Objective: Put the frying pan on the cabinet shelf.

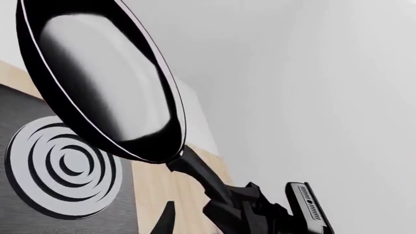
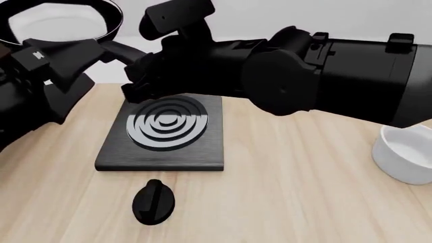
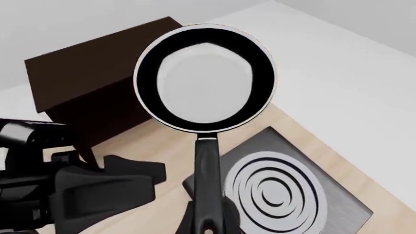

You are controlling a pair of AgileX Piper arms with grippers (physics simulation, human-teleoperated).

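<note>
Carry the frying pan (image 3: 205, 80) level and slow, clamped at its handle by the right gripper (image 2: 138, 76) and aloft over the stove plate (image 2: 202, 152), to the cabinet shelf (image 3: 91, 58) beyond, skirting the left gripper (image 3: 130, 180), opening impossible to tell.

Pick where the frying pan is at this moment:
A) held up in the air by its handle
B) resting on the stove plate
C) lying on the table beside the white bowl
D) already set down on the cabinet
A: the frying pan hangs clear above the table, a gripper shut on its handle, with the stove plate bare beneath and the cabinet behind it.
</note>
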